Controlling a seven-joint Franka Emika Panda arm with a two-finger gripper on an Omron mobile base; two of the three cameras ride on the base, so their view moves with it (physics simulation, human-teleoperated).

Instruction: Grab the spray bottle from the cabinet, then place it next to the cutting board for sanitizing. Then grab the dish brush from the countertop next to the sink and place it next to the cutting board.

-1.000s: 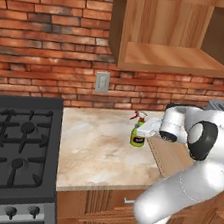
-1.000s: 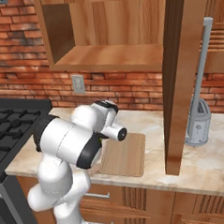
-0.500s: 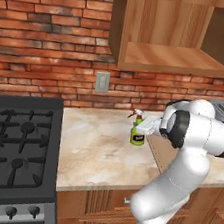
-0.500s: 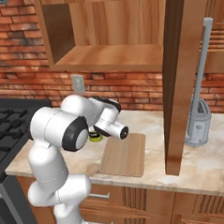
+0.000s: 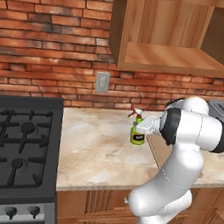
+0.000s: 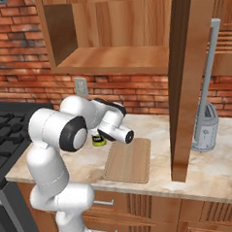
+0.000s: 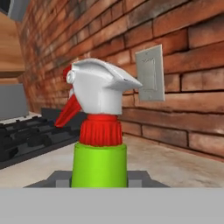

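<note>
Pincer (image 7: 99, 181) tips flank the spray bottle (image 7: 99, 131) closely; whether they grip it, I cannot tell.

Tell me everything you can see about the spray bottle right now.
The spray bottle is small, with a bright green body, a black label, a red collar and a white trigger head with a red trigger. It looks like plastic. It stands upright on the beige countertop, just left of the cutting board and below the cabinet. In the hand view the tool's finger tips flank its body; whether they press on it cannot be told.
</note>
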